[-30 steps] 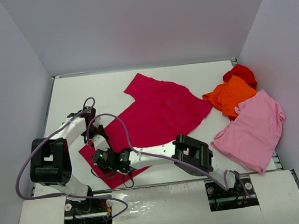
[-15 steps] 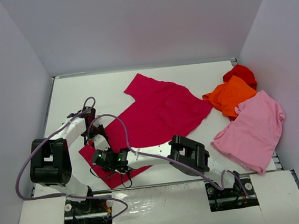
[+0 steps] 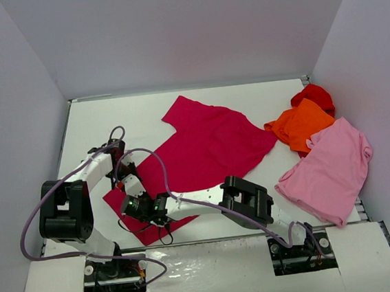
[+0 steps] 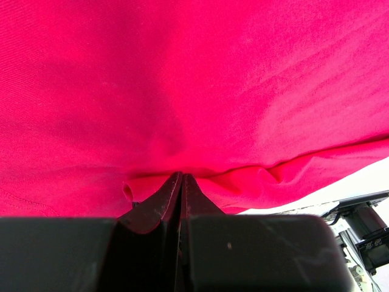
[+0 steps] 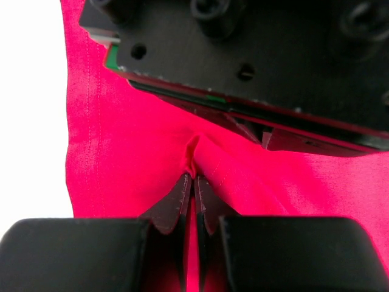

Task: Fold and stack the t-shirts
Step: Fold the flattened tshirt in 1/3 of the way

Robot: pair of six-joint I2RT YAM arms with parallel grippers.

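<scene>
The large crimson t-shirt (image 3: 212,144) lies spread on the white table, its lower left part folded near both grippers. My left gripper (image 3: 124,175) is shut at the shirt's left hem, and the left wrist view shows the crimson cloth (image 4: 194,91) bunched at its closed tips (image 4: 181,176). My right gripper (image 3: 133,192) reaches in from the right just below it. Its jaws (image 5: 194,177) are shut on a small raised pinch of the same crimson cloth (image 5: 121,152). The left gripper's black body (image 5: 243,61) sits right behind that pinch.
At the right edge lie an orange t-shirt (image 3: 303,125), a bright red one (image 3: 314,95) behind it, and a light pink one (image 3: 332,171) in front. Grey walls enclose the table (image 3: 130,118). The right arm's elbow (image 3: 248,199) hangs over the table.
My right gripper has closed from partly open onto a pinch of the crimson shirt and shifted slightly lower. The left gripper has stayed shut in place.
</scene>
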